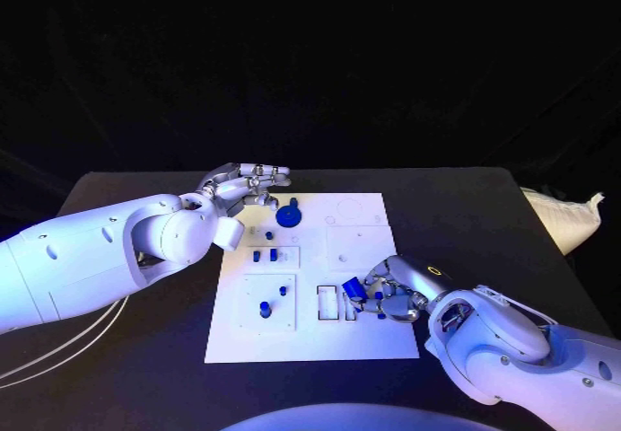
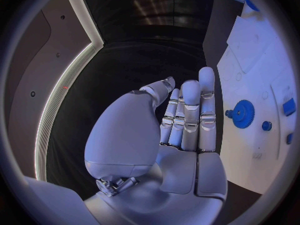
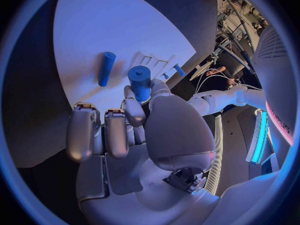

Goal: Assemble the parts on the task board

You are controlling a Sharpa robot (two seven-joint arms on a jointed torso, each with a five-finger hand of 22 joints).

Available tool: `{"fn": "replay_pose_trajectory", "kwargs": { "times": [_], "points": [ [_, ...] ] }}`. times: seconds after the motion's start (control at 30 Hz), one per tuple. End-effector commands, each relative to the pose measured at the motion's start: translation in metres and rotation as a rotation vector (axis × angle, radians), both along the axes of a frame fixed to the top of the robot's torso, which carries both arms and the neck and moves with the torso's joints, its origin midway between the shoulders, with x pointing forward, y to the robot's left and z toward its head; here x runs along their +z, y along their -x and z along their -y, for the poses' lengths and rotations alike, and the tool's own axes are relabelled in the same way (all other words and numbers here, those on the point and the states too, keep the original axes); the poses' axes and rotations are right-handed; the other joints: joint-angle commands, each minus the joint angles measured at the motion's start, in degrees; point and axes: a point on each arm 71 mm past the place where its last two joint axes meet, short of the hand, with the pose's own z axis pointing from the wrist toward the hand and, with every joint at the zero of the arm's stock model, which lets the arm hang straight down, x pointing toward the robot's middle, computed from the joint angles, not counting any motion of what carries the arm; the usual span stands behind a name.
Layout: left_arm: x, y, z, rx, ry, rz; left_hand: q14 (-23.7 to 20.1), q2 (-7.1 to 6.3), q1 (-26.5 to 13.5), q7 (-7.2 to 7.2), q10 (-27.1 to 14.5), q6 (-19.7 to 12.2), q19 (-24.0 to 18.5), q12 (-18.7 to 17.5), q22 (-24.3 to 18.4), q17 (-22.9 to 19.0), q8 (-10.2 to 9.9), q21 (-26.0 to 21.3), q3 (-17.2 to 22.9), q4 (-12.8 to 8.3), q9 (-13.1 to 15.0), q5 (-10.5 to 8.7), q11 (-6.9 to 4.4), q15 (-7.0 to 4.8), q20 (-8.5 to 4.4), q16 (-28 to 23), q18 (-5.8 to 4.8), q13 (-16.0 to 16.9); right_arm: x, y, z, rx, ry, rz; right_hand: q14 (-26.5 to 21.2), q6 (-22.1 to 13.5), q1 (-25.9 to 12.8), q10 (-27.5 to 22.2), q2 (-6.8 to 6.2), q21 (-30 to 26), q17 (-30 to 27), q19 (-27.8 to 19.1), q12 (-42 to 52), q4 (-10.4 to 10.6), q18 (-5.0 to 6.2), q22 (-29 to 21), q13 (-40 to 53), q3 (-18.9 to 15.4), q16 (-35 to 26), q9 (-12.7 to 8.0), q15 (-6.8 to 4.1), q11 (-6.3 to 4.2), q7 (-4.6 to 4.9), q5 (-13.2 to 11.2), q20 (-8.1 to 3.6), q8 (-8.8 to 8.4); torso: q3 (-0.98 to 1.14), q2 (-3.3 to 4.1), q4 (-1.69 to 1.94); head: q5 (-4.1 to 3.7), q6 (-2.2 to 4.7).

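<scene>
**Right hand holds a blue peg over the board's near edge**

Nearest the head camera, the right hand [image 1: 392,294] sits over the near right part of the board [image 1: 375,341], beside two narrow slots [image 1: 337,303]. In the right wrist view its fingers [image 3: 135,111] are curled around a blue peg [image 3: 139,82], pinched between thumb and fingers, with the peg's round end standing clear above them. A second blue peg [image 3: 106,68] lies loose on the board just beyond, apart from the hand.

On the board's left side, small blue parts [image 1: 266,308] stand on a raised white plate, with more [image 1: 264,255] on the smaller plate beyond it. A blue gear [image 1: 289,215] lies near the far edge.

The left hand [image 1: 245,188] hangs at the board's far left corner, close to the gear; whether it touches anything cannot be told from the head view. In the left wrist view that hand [image 2: 184,117] holds nothing: its fingers are straight, side by side, and the gear [image 2: 242,114] lies on the board off to one side of them.
</scene>
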Motion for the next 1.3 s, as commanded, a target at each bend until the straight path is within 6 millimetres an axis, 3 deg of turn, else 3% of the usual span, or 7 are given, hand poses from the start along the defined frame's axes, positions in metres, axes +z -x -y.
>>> {"fn": "replay_pose_trajectory", "kwargs": {
  "times": [0.03, 0.43, 1.0, 1.13, 1.3],
  "points": [
    [0.001, 0.001, 0.003, -0.023, 0.009, 0.005, -0.35, -0.05, -0.44, 0.07, -0.42, -0.31, -0.06, 0.13, -0.04, -0.09, 0.2, -0.25, -0.38, 0.04, 0.07, -0.01, -0.15, 0.0, 0.33, 0.13, 0.63, -0.01, 0.004, 0.001, -0.001, -0.019, -0.084, 0.005, 3.76, -0.14, 0.61, 0.19, 0.36, 0.35, 1.6, -0.01, -0.13, 0.17, -1.01, 0.03, 0.05, -0.25, 0.38, 1.49, -0.51, -0.02, -0.21, 0.36, -0.25, 0.34, 0.0, 0.07, 0.06, 0.04, 0.07],
    [0.001, 0.001, 0.005, -0.028, 0.011, 0.004, -0.35, -0.05, -0.44, 0.07, -0.42, -0.31, -0.06, 0.13, -0.04, -0.09, 0.2, -0.25, -0.38, 0.04, 0.07, -0.01, -0.15, 0.0, 0.33, 0.13, 0.63, -0.01, -0.005, 0.003, -0.013, 0.011, -0.068, -0.134, 3.71, -0.3, 0.57, 0.0, 0.3, 0.28, 1.36, -0.05, -0.6, 0.27, -0.99, -0.08, -0.21, -0.45, 0.23, 1.72, -0.49, 0.02, -0.15, 0.66, -0.26, 0.31, -0.02, 0.02, 0.01, 0.19, -0.07],
    [0.001, 0.001, 0.007, -0.032, 0.012, 0.003, -0.35, -0.05, -0.44, 0.07, -0.42, -0.31, -0.06, 0.13, -0.04, -0.09, 0.2, -0.25, -0.38, 0.04, 0.07, -0.01, -0.15, 0.0, 0.33, 0.13, 0.63, -0.01, -0.013, 0.001, -0.029, 0.027, -0.036, -0.205, 3.57, -0.81, -2.39, -0.3, 1.14, -0.14, 0.76, -0.27, -1.97, 0.48, -0.89, -0.63, -0.42, -2.67, -0.17, 3.2, -0.35, 0.18, -0.05, -2.61, -0.11, 0.3, 0.0, 0.09, 0.0, 0.49, -0.04],
    [0.001, 0.001, 0.007, -0.033, 0.012, 0.003, -0.35, -0.05, -0.44, 0.07, -0.42, -0.31, -0.06, 0.13, -0.04, -0.09, 0.2, -0.25, -0.38, 0.04, 0.07, -0.01, -0.15, 0.0, 0.33, 0.13, 0.63, -0.01, -0.012, 0.0, -0.031, 0.023, -0.043, -0.188, 3.56, -0.97, -3.58, -0.35, 1.62, -0.29, 0.65, -0.32, -2.47, 0.49, -0.85, -0.81, -0.39, -3.93, -0.24, 3.96, -0.34, 0.18, -0.08, -6.56, -0.1, 0.35, 0.01, 0.08, 0.01, 0.52, 0.02],
    [0.001, 0.001, 0.007, -0.033, 0.012, 0.003, -0.35, -0.05, -0.44, 0.07, -0.42, -0.31, -0.06, 0.13, -0.04, -0.09, 0.2, -0.25, -0.38, 0.04, 0.07, -0.01, -0.15, 0.0, 0.33, 0.13, 0.63, -0.01, -0.011, -0.002, -0.032, 0.015, -0.05, -0.167, 3.51, -1.29, -7.64, -0.81, 2.24, -0.58, 0.44, -0.43, -3.99, 0.53, -0.79, -1.16, -1.0, -7.08, -0.39, 5.04, -0.31, 0.26, -0.09, -18.35, -0.07, 0.41, 0.0, 0.09, -0.01, 0.6, 0.02]
  ]
}}
